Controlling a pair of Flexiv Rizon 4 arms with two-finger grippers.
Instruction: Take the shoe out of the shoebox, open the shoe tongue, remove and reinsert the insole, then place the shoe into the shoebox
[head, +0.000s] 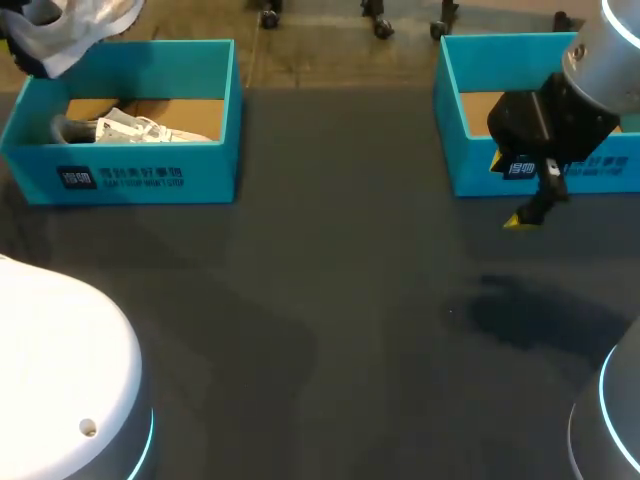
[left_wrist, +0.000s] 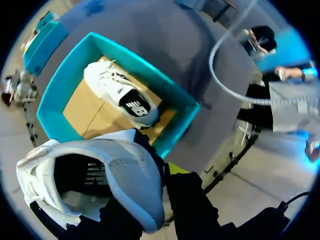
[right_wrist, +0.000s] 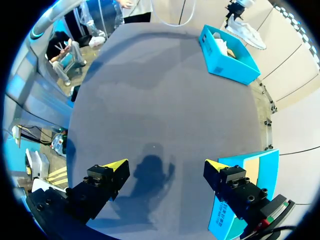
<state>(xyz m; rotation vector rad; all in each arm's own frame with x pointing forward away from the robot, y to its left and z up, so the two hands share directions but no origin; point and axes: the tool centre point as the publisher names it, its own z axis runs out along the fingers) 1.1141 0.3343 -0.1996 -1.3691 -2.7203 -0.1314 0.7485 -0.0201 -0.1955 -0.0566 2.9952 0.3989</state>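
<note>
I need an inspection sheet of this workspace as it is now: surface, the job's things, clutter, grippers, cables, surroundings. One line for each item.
Surface: dark grey table, carrying two boxes along its far side.
Job's things: white sneaker held in the air above the left teal cardboard shoebox; a second white shoe lies inside that box; right teal cardboard shoebox, its inside partly hidden by the right arm.
Clutter: nothing seen.
Grippers: left gripper shut on the white sneaker; right gripper open and empty, above the table beside the right box.
Cables: nothing seen on the table.
Surroundings: nobody seen reaching over the table.
</note>
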